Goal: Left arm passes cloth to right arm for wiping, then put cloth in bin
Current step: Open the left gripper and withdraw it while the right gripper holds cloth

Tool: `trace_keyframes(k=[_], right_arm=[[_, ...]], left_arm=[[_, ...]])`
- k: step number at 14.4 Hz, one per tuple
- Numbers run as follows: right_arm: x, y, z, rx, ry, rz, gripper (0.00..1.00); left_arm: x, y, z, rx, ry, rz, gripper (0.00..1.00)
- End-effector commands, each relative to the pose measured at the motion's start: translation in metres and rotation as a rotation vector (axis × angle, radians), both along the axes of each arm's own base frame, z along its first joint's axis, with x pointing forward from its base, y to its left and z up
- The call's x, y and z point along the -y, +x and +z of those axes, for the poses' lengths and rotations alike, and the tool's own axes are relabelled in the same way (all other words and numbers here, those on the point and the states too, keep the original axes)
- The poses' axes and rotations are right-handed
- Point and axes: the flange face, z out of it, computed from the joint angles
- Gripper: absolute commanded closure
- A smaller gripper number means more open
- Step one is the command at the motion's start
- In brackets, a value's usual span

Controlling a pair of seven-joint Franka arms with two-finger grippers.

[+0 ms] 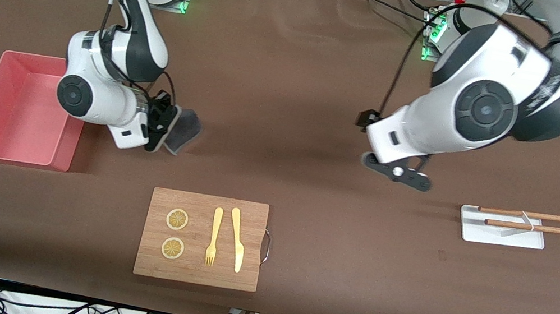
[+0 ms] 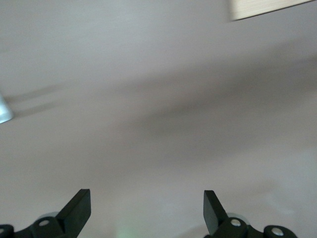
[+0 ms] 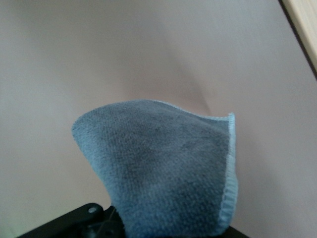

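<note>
The dark grey cloth (image 1: 183, 132) hangs from my right gripper (image 1: 162, 129), which is shut on it and holds it above the brown table beside the pink bin (image 1: 21, 108). In the right wrist view the cloth (image 3: 163, 173) fills the space in front of the jaws and hides the fingers. The bin stands at the right arm's end of the table. My left gripper (image 1: 398, 172) is open and empty, up over the table toward the left arm's end; its fingertips (image 2: 79, 206) stand wide apart over bare table.
A wooden board (image 1: 202, 239) with two lemon slices, a fork and a knife lies near the front camera. A small white tray (image 1: 502, 228) with two wooden sticks sits at the left arm's end, close to the left gripper.
</note>
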Motion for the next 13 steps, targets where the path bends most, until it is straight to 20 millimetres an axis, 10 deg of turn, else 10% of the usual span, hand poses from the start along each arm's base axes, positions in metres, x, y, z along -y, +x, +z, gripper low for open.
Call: trace_keyframes(k=[1,4,7,9,13], right_arm=[[0.063,-0.003,0.006,-0.015,-0.077,-0.044,1.0],[0.122,0.0,-0.005,-0.04,-0.145,-0.076,1.0],[0.127,0.003,-0.045,-0.062,-0.16,-0.094,1.0],[0.107,0.01,-0.07,-0.02,-0.157,-0.108,1.0],[0.043,0.024,-0.097,0.062,-0.147,-0.148,1.0]], left_arm=[[-0.085,0.015,0.005,-0.037,0.081,0.092,0.0],[-0.149,0.029,0.014,0.03,0.224,0.158,0.0],[-0.187,0.042,0.011,0.067,0.215,0.211,0.0],[-0.223,0.042,0.009,0.103,0.132,0.148,0.0],[-0.234,0.008,0.022,0.267,0.096,0.078,0.0]])
